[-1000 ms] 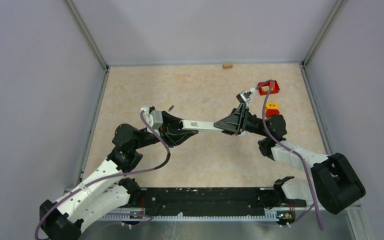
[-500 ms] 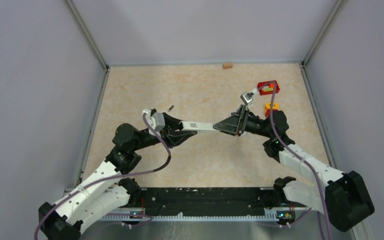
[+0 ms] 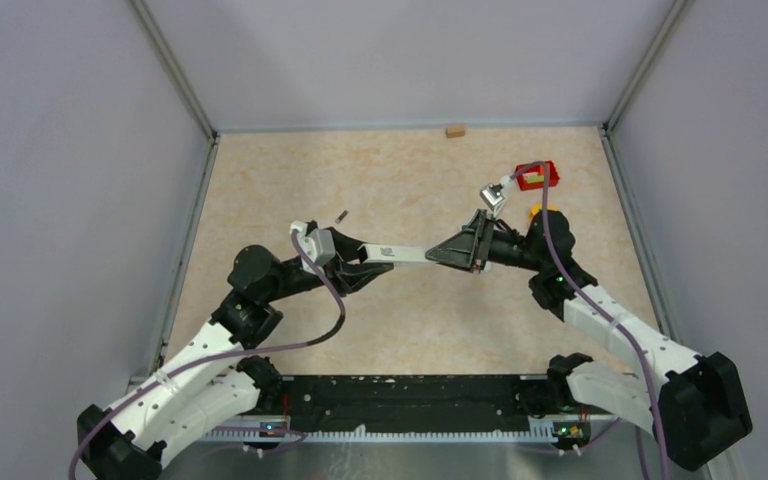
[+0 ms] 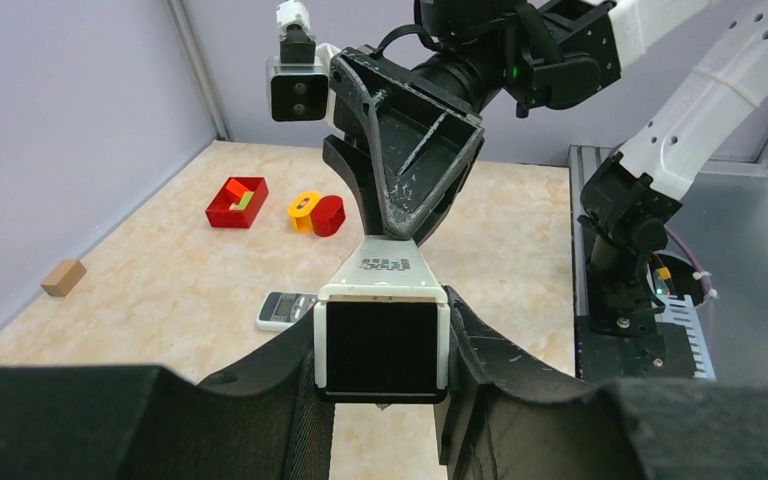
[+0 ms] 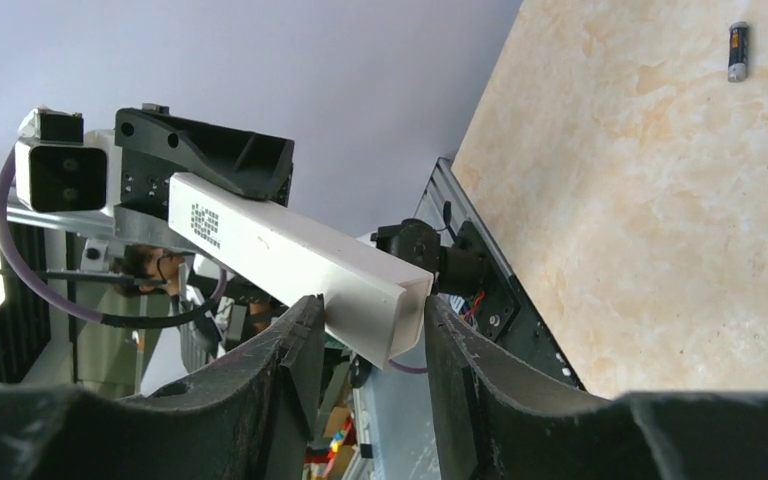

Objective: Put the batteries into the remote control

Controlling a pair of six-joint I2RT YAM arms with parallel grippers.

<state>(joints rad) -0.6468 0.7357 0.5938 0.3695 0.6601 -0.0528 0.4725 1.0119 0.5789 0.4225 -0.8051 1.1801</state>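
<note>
A long white bar (image 3: 405, 254) with a small label hangs above the table, held at both ends. My left gripper (image 4: 382, 330) is shut on its near end, and the dark square end face fills the gap between the jaws. My right gripper (image 5: 370, 320) is closed on the other end of the bar (image 5: 280, 250), both fingers against its sides. The remote control (image 4: 285, 310) lies on the table below and left of the bar in the left wrist view; it is hidden in the top view. One battery (image 3: 341, 214) lies alone on the table behind the left gripper, also seen as a small cylinder (image 5: 737, 52).
A red box (image 3: 538, 176) with small coloured pieces sits at the far right, with an orange roll (image 4: 305, 210) and a red roll (image 4: 328, 215) beside it. A small wooden block (image 3: 454, 130) lies against the back wall. Walls enclose the table.
The right arm's elbow has swung outward and its jaws have narrowed onto the bar's end. The bar and both grippers have shifted slightly; the left grip is unchanged.
</note>
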